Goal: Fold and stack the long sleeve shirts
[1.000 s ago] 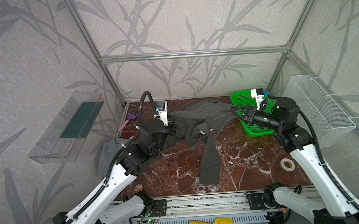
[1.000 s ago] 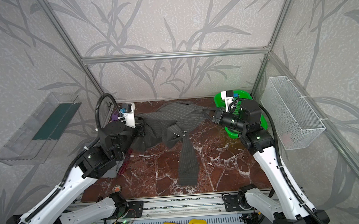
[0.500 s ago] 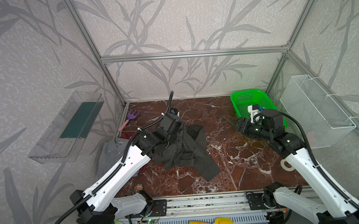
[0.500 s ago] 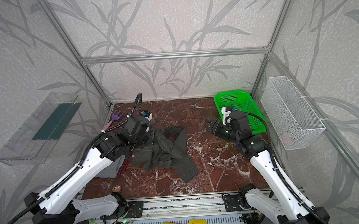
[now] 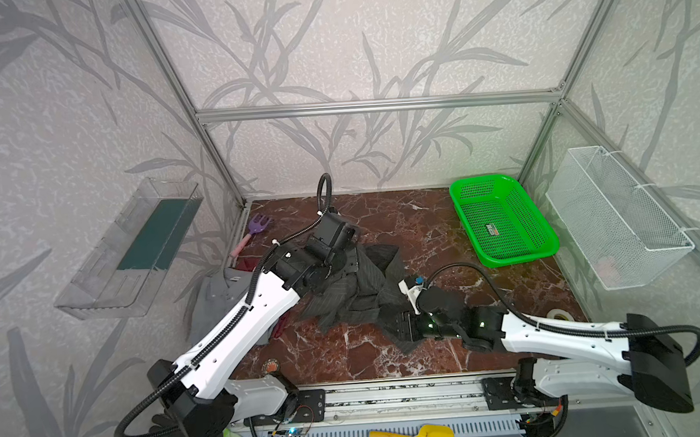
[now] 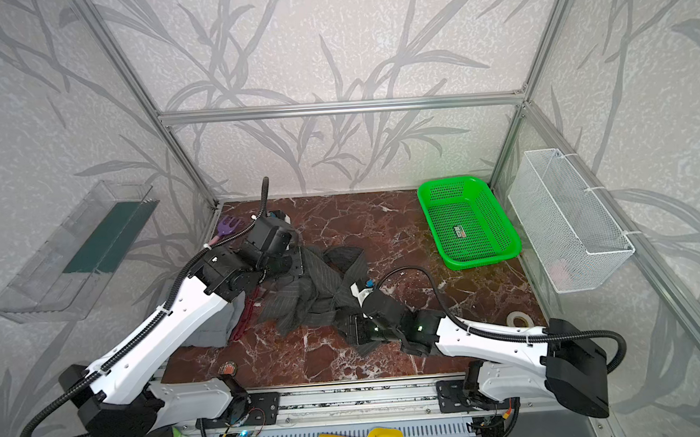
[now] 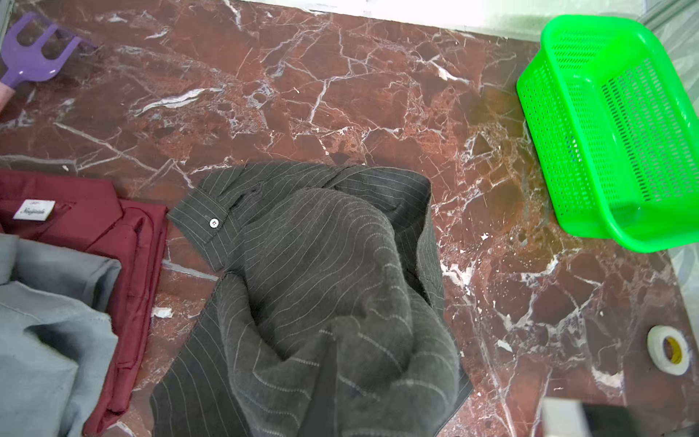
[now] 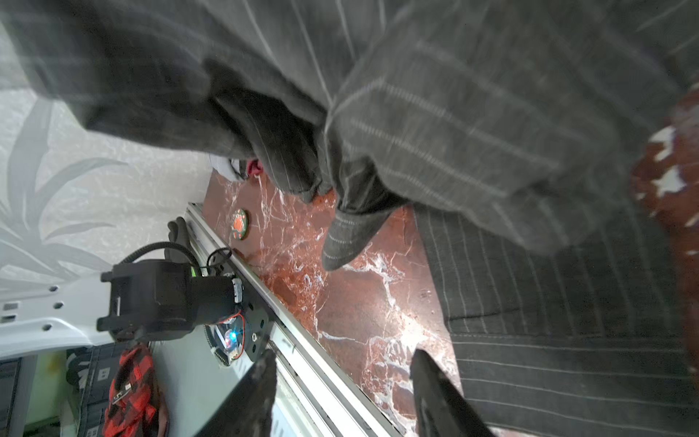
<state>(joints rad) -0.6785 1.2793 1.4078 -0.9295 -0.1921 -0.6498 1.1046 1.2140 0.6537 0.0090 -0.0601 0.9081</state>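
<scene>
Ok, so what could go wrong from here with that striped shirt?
The pinstriped shirt is bunched up in the shut left claw, so a fold now would likely lock in creases. The right claw is open over the marble tabletop beside overlapping layers; closing may pinch several, or none. The dark red shirt and grey shirt lie right beside the heap, so dragging could disturb them.

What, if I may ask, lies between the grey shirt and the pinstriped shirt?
The dark red shirt, partly under the grey shirt, then a strip of bare table; the left wrist view shows it.
</scene>
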